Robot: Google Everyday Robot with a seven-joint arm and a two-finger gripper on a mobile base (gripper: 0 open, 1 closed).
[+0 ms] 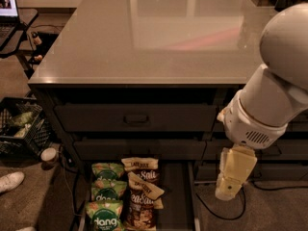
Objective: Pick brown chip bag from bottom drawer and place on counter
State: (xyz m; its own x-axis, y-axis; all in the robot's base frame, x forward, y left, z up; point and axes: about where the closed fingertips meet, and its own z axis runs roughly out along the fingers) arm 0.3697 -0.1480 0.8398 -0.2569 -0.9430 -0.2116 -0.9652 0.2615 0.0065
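1. Your gripper (227,191) hangs low on the right of the view. It points down in front of the dark cabinet, just right of the open bottom drawer (174,196) and above the carpet.
2. You cannot tell from this view whether the gripper is open or closed. Nothing shows in its grasp, and it is apart from all the bags.
3. The white arm (269,105) comes in from the upper right and covers part of the right-hand drawer fronts.
4. The brown chip bag (143,201) lies in the bottom drawer, left of the gripper, with its white "Sea Salt" lettering facing up. A second brown bag (140,169) lies just behind it, nearer the cabinet, and the two overlap.
5. Three green dang bags (106,192) lie in a row down the drawer's left side, touching the brown bags. The right part of the drawer floor is bare.
6. The counter (159,37) is a glossy grey slab above the closed upper drawers (137,118).
7. At the left you see a black crate (19,129) on the floor, and a white shoe (10,181) near it.
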